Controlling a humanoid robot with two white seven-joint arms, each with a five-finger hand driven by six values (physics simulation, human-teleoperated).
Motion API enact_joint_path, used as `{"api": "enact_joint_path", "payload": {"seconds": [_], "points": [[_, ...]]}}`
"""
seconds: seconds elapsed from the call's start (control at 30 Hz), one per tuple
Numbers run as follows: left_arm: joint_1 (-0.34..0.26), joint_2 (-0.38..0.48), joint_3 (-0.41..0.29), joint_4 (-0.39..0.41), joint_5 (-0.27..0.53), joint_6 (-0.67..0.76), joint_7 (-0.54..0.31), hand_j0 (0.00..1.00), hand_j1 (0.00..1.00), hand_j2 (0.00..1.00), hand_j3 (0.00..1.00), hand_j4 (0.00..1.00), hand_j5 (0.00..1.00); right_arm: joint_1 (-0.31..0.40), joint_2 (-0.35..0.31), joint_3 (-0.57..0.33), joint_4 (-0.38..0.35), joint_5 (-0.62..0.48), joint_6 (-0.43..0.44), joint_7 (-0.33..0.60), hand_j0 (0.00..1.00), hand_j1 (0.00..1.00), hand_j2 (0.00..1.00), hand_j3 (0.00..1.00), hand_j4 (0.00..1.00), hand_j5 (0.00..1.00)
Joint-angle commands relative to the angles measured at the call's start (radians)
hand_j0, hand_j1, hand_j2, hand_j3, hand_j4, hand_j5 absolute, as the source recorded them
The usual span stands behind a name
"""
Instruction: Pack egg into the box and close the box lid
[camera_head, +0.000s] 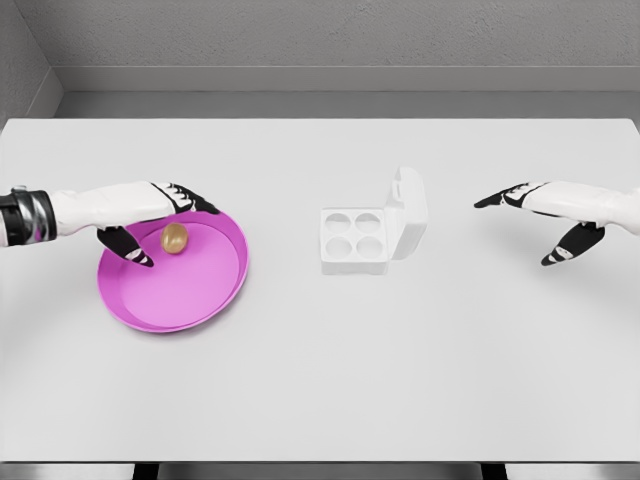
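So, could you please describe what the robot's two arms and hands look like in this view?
Both arms are smooth white shells. The left hand and right hand each have white backs with black fingers and fingertips, plus black patterning near the knuckles. The left arm also shows a dark, metallic-looking band at the picture's edge; no matching band shows on the right. No loose cables or sleeves are visible.

Bare simulated tabletop (320, 380), grey walls (340, 35)
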Motion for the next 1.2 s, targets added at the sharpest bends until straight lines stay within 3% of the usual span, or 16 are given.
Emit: {"api": "enact_joint_path", "payload": {"seconds": [0.0, 0.33, 0.4, 0.47, 0.57, 0.93, 1.17], "points": [[0.002, -0.002, -0.001, 0.003, -0.005, 0.003, 0.0, 1.0, 1.0, 1.0, 1.0, 1.0, 1.0, 0.0, 0.002, 0.0, 0.001, -0.006, 0.001, 0.0, 1.0, 1.0, 1.0, 1.0, 1.0, 1.0], [0.003, 0.001, 0.01, -0.004, -0.004, 0.003, 0.0, 1.0, 1.0, 1.0, 1.0, 1.0, 1.0, -0.015, 0.02, 0.009, 0.0, -0.007, -0.002, 0.0, 1.0, 1.0, 1.0, 1.0, 1.0, 1.0], [0.005, 0.0, 0.008, -0.004, -0.004, 0.003, 0.0, 0.99, 0.99, 0.99, 0.99, 0.99, 0.99, -0.021, 0.02, 0.008, 0.005, -0.009, -0.056, 0.0, 1.0, 1.0, 1.0, 1.0, 1.0, 1.0], [0.006, 0.0, 0.008, -0.004, -0.002, 0.003, 0.0, 0.87, 0.87, 0.87, 0.87, 0.87, 0.87, -0.02, 0.022, 0.014, 0.041, -0.009, -0.056, 0.0, 1.0, 1.0, 1.0, 1.0, 1.0, 1.0], [0.006, 0.0, 0.008, -0.004, -0.004, 0.003, 0.0, 0.88, 0.88, 0.88, 0.88, 0.88, 0.88, -0.023, 0.02, 0.006, 0.064, -0.007, -0.056, 0.0, 1.0, 1.0, 1.0, 1.0, 1.0, 1.0], [0.014, -0.005, 0.002, 0.02, -0.005, 0.003, 0.0, 0.89, 0.89, 0.89, 0.89, 0.89, 0.89, -0.037, 0.034, 0.005, 0.058, -0.007, -0.056, 0.0, 1.0, 1.0, 1.0, 1.0, 1.0, 1.0], [0.012, -0.005, 0.005, 0.023, -0.005, 0.003, 0.0, 0.89, 0.89, 0.89, 0.89, 0.89, 0.89, -0.035, 0.031, 0.006, -0.006, -0.007, -0.056, 0.0, 1.0, 1.0, 1.0, 1.0, 1.0, 1.0]]}}
